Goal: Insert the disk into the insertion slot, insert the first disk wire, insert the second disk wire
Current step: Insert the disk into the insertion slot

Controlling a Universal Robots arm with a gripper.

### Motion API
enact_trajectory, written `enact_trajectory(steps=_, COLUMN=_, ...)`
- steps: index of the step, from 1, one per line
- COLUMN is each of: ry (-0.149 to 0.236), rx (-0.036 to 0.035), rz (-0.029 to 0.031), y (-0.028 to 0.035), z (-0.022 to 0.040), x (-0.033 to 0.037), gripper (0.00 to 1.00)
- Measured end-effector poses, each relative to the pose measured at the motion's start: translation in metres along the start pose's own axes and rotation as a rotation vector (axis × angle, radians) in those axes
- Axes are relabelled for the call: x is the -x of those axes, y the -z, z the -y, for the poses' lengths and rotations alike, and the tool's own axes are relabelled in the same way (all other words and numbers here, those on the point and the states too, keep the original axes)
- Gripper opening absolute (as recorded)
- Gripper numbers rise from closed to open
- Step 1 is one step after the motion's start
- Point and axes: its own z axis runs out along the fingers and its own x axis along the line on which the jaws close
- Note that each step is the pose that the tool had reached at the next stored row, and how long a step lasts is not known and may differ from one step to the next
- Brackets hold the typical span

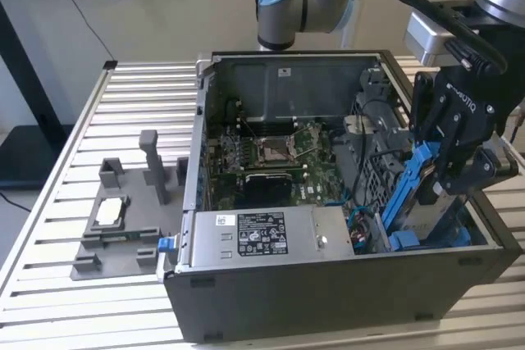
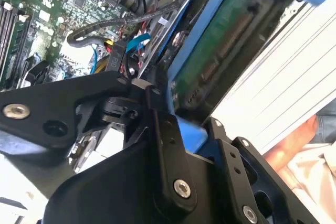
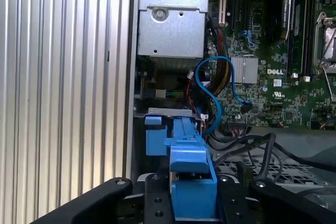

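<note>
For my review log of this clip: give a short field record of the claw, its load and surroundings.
load: flat silver-grey disk in bright blue plastic carrier frame
claw: shut on the carrier frame
case: open dark grey metal computer case
load pose: tilted, lower end inside the case, exterior view's right
support: ribbed aluminium table
</note>
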Motion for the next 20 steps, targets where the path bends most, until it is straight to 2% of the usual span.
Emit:
enact_trajectory(steps=1, ry=0.0, rx=0.0001, rz=-0.0001, y=0.0, z=0.0, x=0.0, gripper=0.47)
enact_trajectory(steps=3, ry=0.0, rx=0.0001, rz=0.0, y=0.0, z=0.0, x=0.0, gripper=0.47)
enact_trajectory(steps=4, ry=0.0, rx=0.0001, rz=0.0, y=0.0, z=0.0, x=0.0, gripper=0.53)
enact_trajectory(steps=11, ry=0.0, rx=0.0, rz=0.0, y=0.0, z=0.0, x=0.0, gripper=0.53)
enact_trajectory(steps=12, ry=0.0, rx=0.0, rz=0.0, y=0.0, z=0.0, x=0.0, gripper=0.51)
enact_trajectory(steps=14, ry=0.0, rx=0.0, rz=0.0, y=0.0, z=0.0, x=0.0, gripper=0.38)
enact_trajectory(steps=15, ry=0.0, rx=0.0001, rz=0.0001, y=0.0, z=0.0, x=0.0, gripper=0.38)
enact_trajectory(steps=16, ry=0.0, rx=0.0001, rz=0.0001, y=0.0, z=0.0, x=0.0, gripper=0.32)
enact_trajectory(steps=20, ry=0.0, rx=0.0001, rz=0.0001, y=0.0, z=0.0, x=0.0, gripper=0.32)
